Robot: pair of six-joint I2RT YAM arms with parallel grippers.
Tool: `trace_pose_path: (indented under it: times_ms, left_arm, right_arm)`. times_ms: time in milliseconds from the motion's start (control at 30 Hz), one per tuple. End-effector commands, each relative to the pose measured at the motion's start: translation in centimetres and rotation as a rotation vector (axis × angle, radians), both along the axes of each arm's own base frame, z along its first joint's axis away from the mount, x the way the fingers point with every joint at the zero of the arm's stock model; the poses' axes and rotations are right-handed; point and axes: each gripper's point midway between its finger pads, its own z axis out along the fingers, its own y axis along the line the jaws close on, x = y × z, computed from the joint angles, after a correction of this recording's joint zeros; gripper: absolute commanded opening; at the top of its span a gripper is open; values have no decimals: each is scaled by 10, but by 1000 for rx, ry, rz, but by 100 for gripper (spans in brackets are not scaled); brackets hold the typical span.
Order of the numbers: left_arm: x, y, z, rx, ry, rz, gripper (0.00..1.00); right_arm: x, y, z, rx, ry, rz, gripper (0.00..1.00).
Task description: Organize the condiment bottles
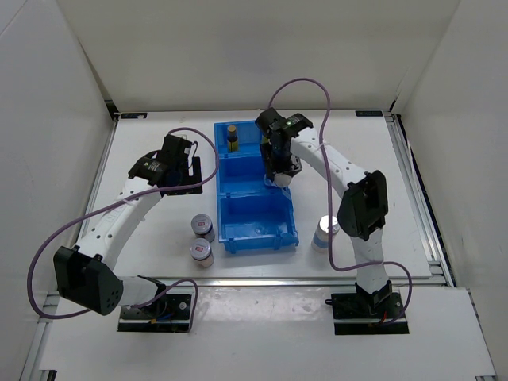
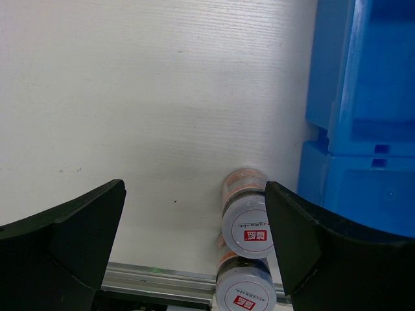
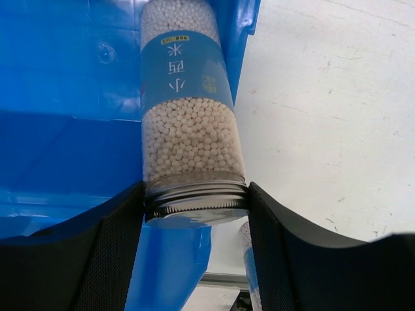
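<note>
Right claw (image 3: 194,206) clamped on the lid of tall silver-lidded bottle (image 3: 187,116).
Bottle is against blue bin (image 1: 226,184) right wall; left claw (image 2: 194,188) wide open, short jars (image 2: 246,227) near its right finger.

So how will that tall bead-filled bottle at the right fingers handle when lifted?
The tall bottle is packed with beads, so probably hefty. Held only at its smooth metal lid, it may slip or swing. Round sides: likely rolls if dropped.
</note>
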Motion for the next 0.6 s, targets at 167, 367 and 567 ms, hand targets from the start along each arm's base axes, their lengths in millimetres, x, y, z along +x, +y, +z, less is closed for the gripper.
trace_pose_path:
  times_ms: [167,367,567]
  left_arm:
    - [7,0,13,-9,-45,1,100]
    - [7,0,13,-9,-45,1,100]
    - [7,-2,10,-13,-34,-4,100]
  right_arm:
    - [20,4,50,36,-125,14,39]
    - [35,22,61,87,-154,34,39]
    - [43,27,47,86,-126,42,44]
